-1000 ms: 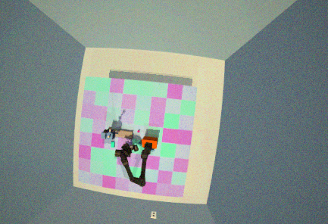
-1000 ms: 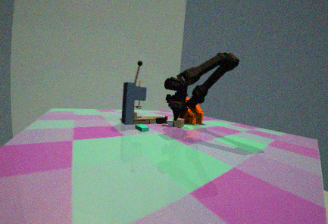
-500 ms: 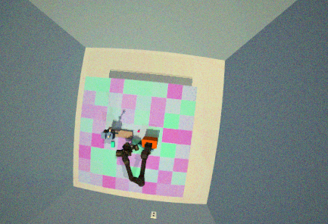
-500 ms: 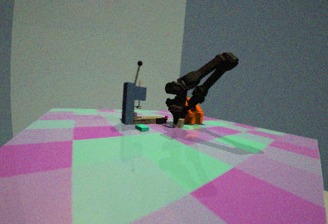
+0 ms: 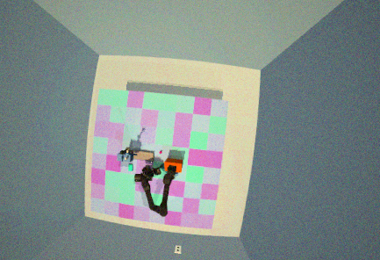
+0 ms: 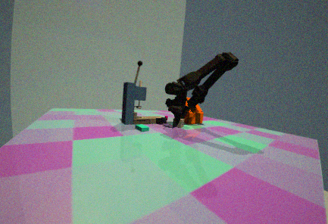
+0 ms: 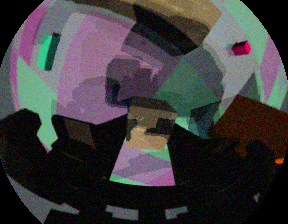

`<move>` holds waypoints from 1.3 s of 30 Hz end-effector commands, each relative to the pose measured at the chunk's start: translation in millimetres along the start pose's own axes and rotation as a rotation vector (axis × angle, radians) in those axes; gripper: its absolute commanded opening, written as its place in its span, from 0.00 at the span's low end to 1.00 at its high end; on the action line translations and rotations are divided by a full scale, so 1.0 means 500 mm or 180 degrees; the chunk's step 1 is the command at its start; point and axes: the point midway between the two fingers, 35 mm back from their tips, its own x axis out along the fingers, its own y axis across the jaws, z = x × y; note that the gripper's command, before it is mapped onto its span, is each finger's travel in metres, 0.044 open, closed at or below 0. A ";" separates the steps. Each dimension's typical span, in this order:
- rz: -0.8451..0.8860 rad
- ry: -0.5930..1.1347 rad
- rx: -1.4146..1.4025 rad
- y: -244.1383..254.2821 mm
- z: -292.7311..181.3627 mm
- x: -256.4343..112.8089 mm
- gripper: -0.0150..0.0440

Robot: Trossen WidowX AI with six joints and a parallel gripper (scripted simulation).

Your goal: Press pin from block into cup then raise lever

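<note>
The tan block (image 6: 181, 122) (image 7: 147, 141) stands on the table, between my fingertips; its pin cannot be made out. My gripper (image 5: 157, 171) (image 6: 178, 122) (image 7: 147, 119) points down at table height, with a finger against each side of the block, shut on it. The blue-grey press (image 5: 125, 156) (image 6: 128, 104) stands to the left in the exterior view. Its lever (image 6: 138, 73) points up, with a dark knob on top. A long tan bed (image 5: 143, 155) (image 6: 148, 119) reaches from the press toward my gripper and has a dark end. The cup cannot be told apart.
A flat teal piece (image 5: 130, 167) (image 6: 142, 128) (image 7: 46, 52) lies beside the press. A small red-pink piece (image 5: 161, 152) (image 6: 166, 116) (image 7: 241, 48) lies beyond the bed's dark end. An orange box-like thing (image 5: 178, 162) (image 6: 196, 114) (image 7: 250, 122) is by the arm's base.
</note>
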 end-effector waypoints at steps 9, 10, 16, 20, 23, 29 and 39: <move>-0.0002 0.0010 0.0017 0.000 0.000 0.002 0.41; -0.0002 0.0010 0.0017 0.000 0.000 0.002 0.40; -0.0005 0.0003 0.0016 0.001 0.002 -0.037 0.25; -0.0004 0.0006 0.0016 0.000 0.001 -0.059 0.25; -0.0004 0.0006 0.0016 0.000 0.001 -0.059 0.25; -0.0158 -0.0309 0.0005 -0.008 0.000 -0.050 0.25; -0.0243 -0.1027 0.0004 -0.012 -0.002 -0.043 0.25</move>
